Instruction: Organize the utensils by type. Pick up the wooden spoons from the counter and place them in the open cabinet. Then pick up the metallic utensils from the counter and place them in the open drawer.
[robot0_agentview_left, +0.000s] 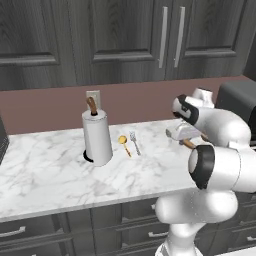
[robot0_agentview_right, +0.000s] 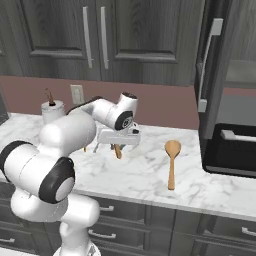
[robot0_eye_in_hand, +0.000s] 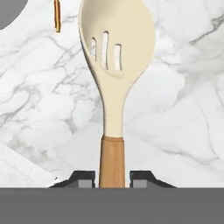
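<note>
Wooden spoons are two: the cream-bowled spoon (robot0_eye_in_hand: 114, 70) is seen against the white marble table (robot0_agentview_left: 45, 175), with its orange-brown handle running between the two dark fingertips (robot0_eye_in_hand: 83, 178) of the pincer (robot0_eye_in_hand: 113, 179). The fingertips stand on either side of the handle at its lower part; whether they press it cannot be told. The hand view shows the slotted bowl with three slits, a detail the base views lack, and the spoon's long axis runs straight up that picture, bowl away from the hand. In the right base view the pincer (robot0_agentview_right: 118, 145) is low over the table, and a short length of the handle (robot0_agentview_right: 117, 151) shows beneath it.

The right base view also shows the all-brown spoon (robot0_agentview_right: 172, 162) lying well to the right, bowl toward the back wall, handle toward the table's front edge. The left base view shows the gold spoon (robot0_agentview_left: 123, 144) and silver fork (robot0_agentview_left: 134, 142) lying side by side just beside the paper-towel roll (robot0_agentview_left: 97, 138).
</note>
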